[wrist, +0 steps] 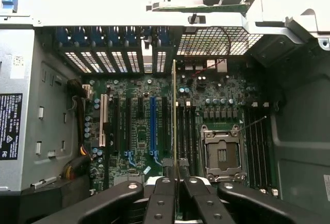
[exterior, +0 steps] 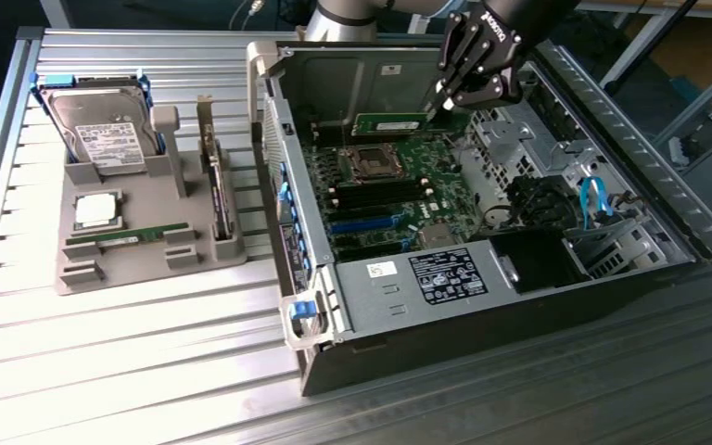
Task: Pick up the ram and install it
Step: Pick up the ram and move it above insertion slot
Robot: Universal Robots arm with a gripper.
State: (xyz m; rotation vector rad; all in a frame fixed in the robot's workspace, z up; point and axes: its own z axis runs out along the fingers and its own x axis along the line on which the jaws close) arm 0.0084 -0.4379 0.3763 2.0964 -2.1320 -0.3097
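Note:
The ram (exterior: pixel 393 122) is a long green stick, hanging level above the far end of the motherboard (exterior: pixel 387 199) inside the open computer case (exterior: pixel 455 278). My gripper (exterior: pixel 444 105) is shut on one end of it. In the wrist view the ram (wrist: pixel 174 110) shows edge-on as a thin line running out from between my fingertips (wrist: pixel 169 168), held in my gripper (wrist: pixel 176 168). It hangs over the black memory slots (wrist: pixel 186 131) next to the empty processor socket (wrist: pixel 221 154).
A grey tray (exterior: pixel 146 269) at the exterior view's left holds a hard drive (exterior: pixel 103 134), a square silver processor (exterior: pixel 96 209), another green stick (exterior: pixel 127 237) and an upright card (exterior: pixel 216 185). Case walls, a drive cage (exterior: pixel 603 241) and a power supply (exterior: pixel 437 276) surround the board.

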